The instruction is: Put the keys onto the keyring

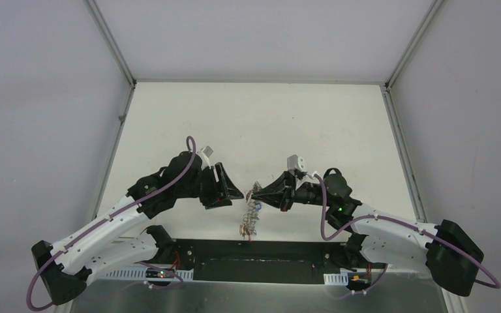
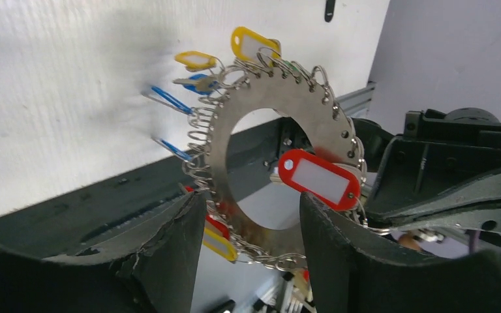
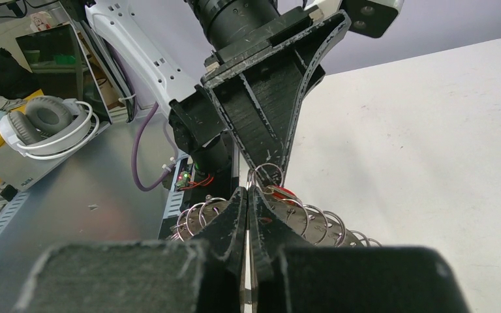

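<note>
The keyring [image 2: 326, 124] is a flat silver ring fringed with small split rings, keys and blue, yellow and red tags. It hangs in the air above the table's near edge [image 1: 253, 203], face-on in the left wrist view. My right gripper [image 3: 248, 193] is shut on its rim, coming in from the right [image 1: 261, 194]. A red-tagged key [image 2: 318, 180] dangles on the ring's right side. My left gripper [image 2: 251, 205] stands open just short of the ring's lower edge, one finger on either side and nothing pinched, left of the ring in the top view [image 1: 237, 193].
A black slotted strip [image 1: 254, 251] runs along the table's near edge between the arm bases. Grey headphones [image 3: 49, 127] lie on a metal bench beyond it. Metal frame rails [image 1: 401, 140] border the white table [image 1: 261, 124].
</note>
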